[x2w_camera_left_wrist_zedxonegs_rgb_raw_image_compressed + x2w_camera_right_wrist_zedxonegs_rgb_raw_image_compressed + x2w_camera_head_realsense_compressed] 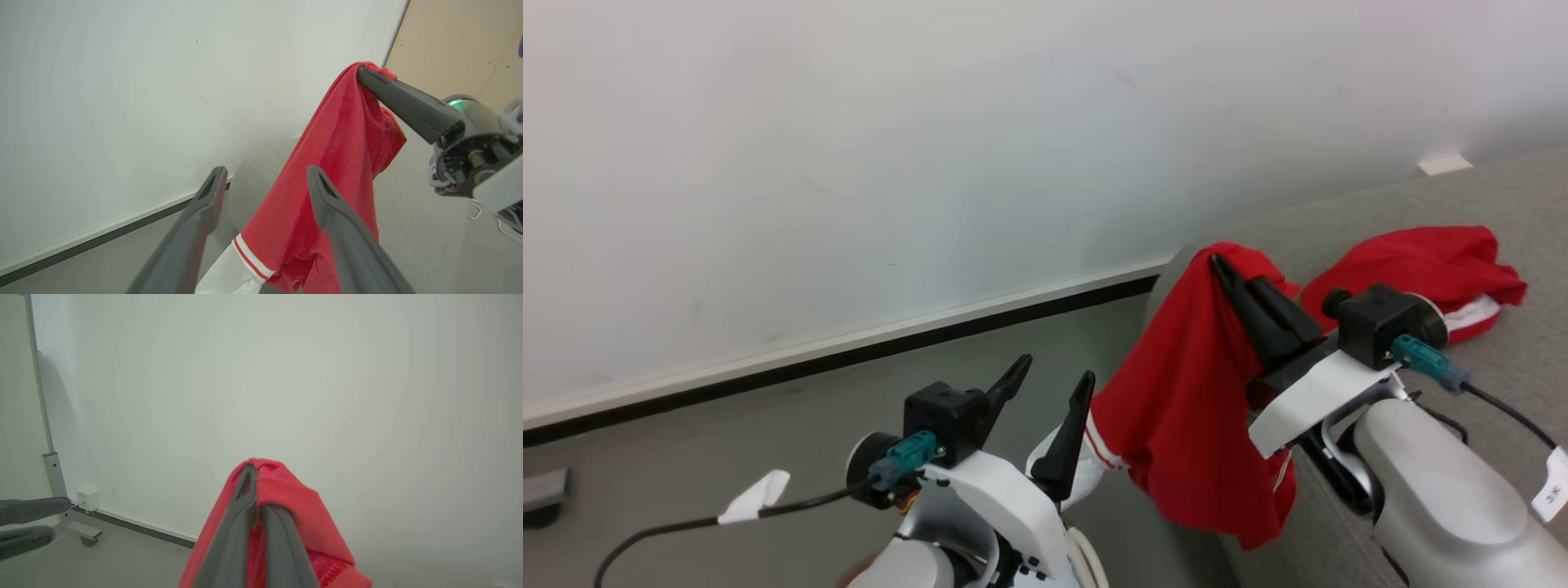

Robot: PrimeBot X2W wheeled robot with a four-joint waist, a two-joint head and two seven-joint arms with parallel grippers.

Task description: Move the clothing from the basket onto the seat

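Observation:
A red garment (1184,392) with a white sleeve hangs from my right gripper (1218,265), which is shut on its top fold at the sofa's left end. The same cloth (327,171) drapes past the right gripper (361,72) in the left wrist view, and it wraps those fingertips (250,473) in the right wrist view. My left gripper (1054,371) stands open just left of the hanging cloth, holding nothing. A second red garment (1421,269) with white trim lies on the grey sofa (1519,245). The basket is partly in view at the bottom of the head view.
A white wall with a dark baseboard (849,351) runs behind grey floor. In the right wrist view, a wheeled grey stand leg (81,533) and a small white box (87,498) sit by the wall. A small white object (1444,164) rests near the sofa's far edge.

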